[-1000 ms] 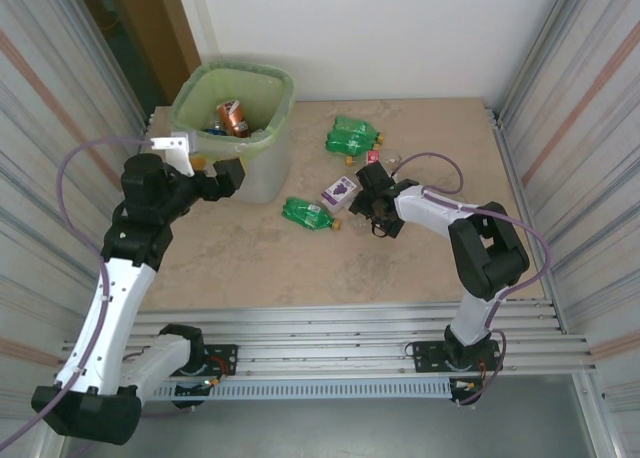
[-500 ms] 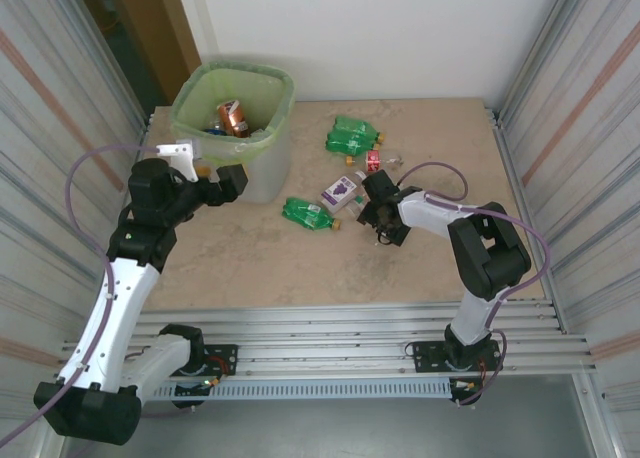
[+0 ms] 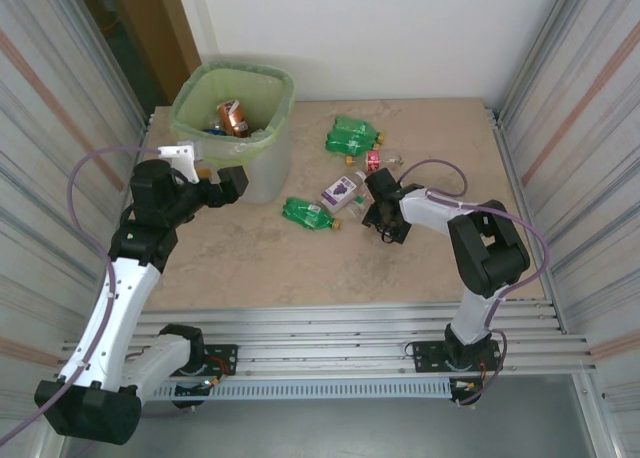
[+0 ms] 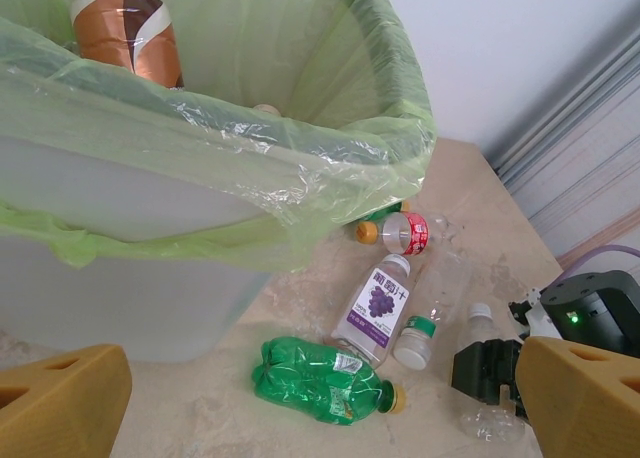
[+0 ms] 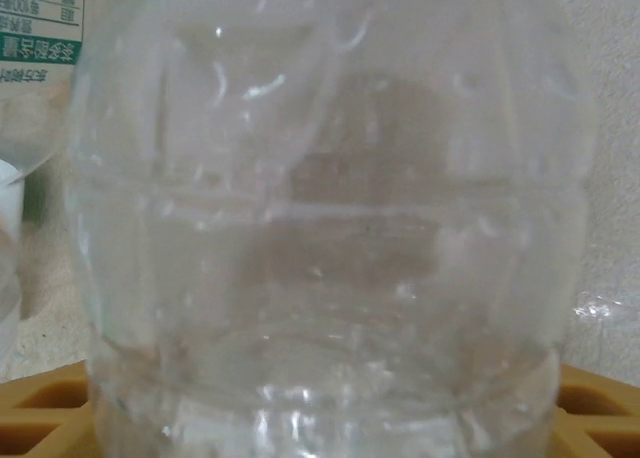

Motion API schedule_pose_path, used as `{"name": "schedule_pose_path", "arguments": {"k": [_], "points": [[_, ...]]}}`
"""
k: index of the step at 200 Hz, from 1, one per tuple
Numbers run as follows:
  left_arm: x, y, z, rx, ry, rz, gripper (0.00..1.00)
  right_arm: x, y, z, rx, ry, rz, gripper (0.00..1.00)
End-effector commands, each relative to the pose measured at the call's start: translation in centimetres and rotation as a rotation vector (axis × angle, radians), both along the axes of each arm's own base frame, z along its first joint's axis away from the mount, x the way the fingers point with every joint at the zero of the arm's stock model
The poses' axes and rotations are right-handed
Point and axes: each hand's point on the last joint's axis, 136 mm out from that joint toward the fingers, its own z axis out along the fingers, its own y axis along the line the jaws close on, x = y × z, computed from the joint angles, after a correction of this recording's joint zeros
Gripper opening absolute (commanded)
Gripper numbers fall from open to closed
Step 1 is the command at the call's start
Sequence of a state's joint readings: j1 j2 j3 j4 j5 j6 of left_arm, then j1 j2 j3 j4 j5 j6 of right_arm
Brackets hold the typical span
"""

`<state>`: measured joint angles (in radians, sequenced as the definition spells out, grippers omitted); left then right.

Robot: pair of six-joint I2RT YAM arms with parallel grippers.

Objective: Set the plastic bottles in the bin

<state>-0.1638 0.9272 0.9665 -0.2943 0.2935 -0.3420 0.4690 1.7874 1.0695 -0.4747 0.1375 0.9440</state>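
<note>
Right gripper (image 3: 386, 221) low on the table (image 3: 260, 268), right of centre. Its yellow pads (image 5: 35, 418) flank a clear bottle (image 5: 320, 208); cannot tell whether they pinch it yet. Left gripper (image 3: 228, 182) spread wide, empty, just beside the bin (image 3: 286, 86), which has a brown can (image 3: 233, 118) inside. Green bottle (image 3: 308, 214) and purple-label bottle (image 3: 340, 190) lie loose nearby. Judgement: the clear bottle is empty, very light, thin-walled and slick, and buckles if squeezed, so grip gently across the ridged mid-body

The bin (image 4: 250, 148) stands just ahead of the left gripper (image 3: 228, 182), a can and other items inside it. Loose bottles (image 4: 380, 298) lie ahead-right. Another bottle (image 5: 320, 228) sits between the fingers (image 5: 40, 413) of the right gripper (image 3: 385, 221).
</note>
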Motion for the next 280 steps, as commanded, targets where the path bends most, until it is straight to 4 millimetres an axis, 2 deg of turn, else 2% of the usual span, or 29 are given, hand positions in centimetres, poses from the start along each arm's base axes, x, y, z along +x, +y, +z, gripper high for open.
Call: {"name": "schedule_pose_path", "arguments": {"k": [1, 35, 70, 93, 135, 171, 198, 228, 280], "points": [[-0.2, 0.0, 0.1, -0.006, 0.0, 0.007, 0.99, 0.3, -0.4, -0.3, -0.028, 0.004, 0.021, 0.64], [0.0, -0.5, 0.3, -0.024, 0.002, -0.019, 0.99, 0.2, -0.6, 1.9, -0.05, -0.041, 0.047, 0.52], [0.4, -1.3, 0.4, -0.045, 0.001, -0.059, 0.99, 0.3, -0.1, 5.6, -0.092, -0.145, 0.111, 0.48], [0.5, -2.0, 0.8, -0.071, -0.008, -0.092, 0.99, 0.2, 0.6, 8.7, -0.104, -0.245, 0.155, 0.45], [0.5, -3.4, 2.2, -0.096, -0.038, -0.147, 0.99, -0.2, 3.5, 15.6, -0.013, -0.493, 0.266, 0.44], [0.3, -6.5, 3.2, -0.084, -0.077, -0.244, 0.99, -1.5, 6.1, 22.4, 0.055, -0.741, 0.397, 0.43], [0.3, -9.2, 4.2, -0.11, -0.093, -0.343, 0.99, -2.9, 7.9, 26.2, 0.078, -0.887, 0.491, 0.42], [-0.2, -12.3, 6.4, -0.136, -0.137, -0.455, 0.99, -4.3, 9.9, 28.6, 0.094, -0.985, 0.58, 0.43], [-1.5, -16.6, 9.9, -0.194, -0.194, -0.635, 0.95, -5.4, 12.9, 30.8, 0.129, -1.066, 0.702, 0.43]]}}
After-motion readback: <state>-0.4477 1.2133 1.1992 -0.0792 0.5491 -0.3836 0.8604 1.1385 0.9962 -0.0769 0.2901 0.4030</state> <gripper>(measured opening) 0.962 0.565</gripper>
